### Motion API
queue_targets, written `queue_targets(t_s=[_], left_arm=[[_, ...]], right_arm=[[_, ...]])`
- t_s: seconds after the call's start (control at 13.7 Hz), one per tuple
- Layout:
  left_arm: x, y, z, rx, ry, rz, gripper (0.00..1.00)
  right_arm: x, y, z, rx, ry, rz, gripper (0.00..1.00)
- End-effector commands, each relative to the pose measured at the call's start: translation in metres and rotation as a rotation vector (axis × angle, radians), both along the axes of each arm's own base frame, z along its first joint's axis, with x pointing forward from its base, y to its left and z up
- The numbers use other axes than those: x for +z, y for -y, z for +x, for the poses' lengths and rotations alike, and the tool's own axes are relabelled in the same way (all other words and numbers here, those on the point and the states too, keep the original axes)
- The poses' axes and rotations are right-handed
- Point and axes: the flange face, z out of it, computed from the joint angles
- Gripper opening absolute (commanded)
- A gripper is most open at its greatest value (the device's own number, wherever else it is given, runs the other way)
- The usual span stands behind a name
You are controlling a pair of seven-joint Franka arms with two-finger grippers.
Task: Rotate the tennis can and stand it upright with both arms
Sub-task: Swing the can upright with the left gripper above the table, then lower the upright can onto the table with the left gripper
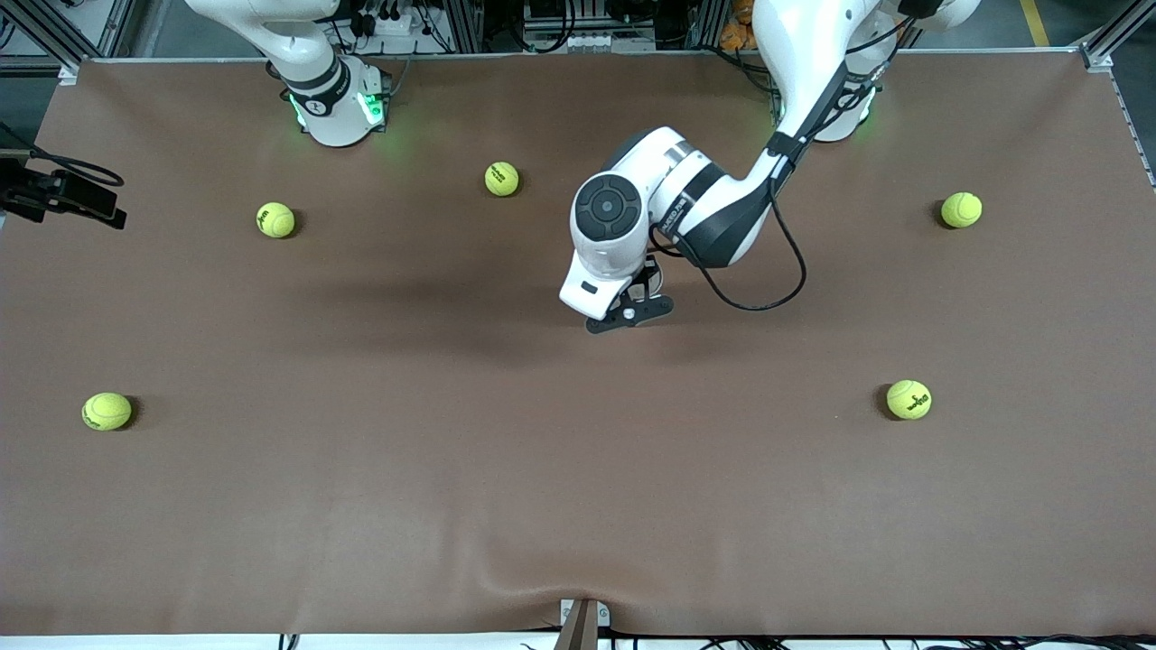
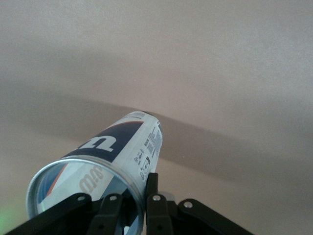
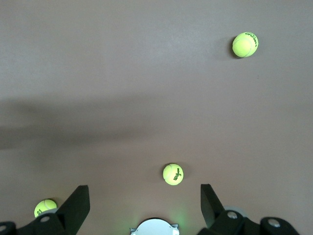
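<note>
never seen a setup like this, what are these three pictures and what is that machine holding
Two white robot arms stand at a brown table. The wide picture looks down from a camera facing them; the other two come from cameras on each arm's wrist. Five yellow-green tennis balls lie scattered on the table. The left arm reaches over the table's middle, and its left tool is shut on the rim of a tennis can, a clear tube with a white and dark-blue label, held tilted above the table. In the wide picture the arm hides the can. The right arm waits high up, its right tool open above the balls.

"Wilson" on a tennis ball (image 3: 173, 174), can label (image 2: 128, 147) text unreadable
</note>
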Motion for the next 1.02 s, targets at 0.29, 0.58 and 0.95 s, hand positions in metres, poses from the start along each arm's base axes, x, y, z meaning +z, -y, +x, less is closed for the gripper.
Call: queue_targets(t_s=[0.29, 0.58, 0.95], left_arm=[[-0.0045, 0.0085, 0.0036, -0.038, 0.046, 0.024, 0.00], [-0.0001, 0.0064, 0.0056, -0.026, 0.047, 0.017, 0.53], [0.0014, 0.0047, 0.0068, -0.021, 0.047, 0.015, 1.00]], right_arm=[[0.0016, 0.0019, 0.0004, 0.010, 0.002, 0.000, 1.00], [0.0016, 0.0019, 0.0004, 0.010, 0.002, 0.000, 1.00], [0.0015, 0.0004, 0.0003, 0.012, 0.001, -0.002, 1.00]])
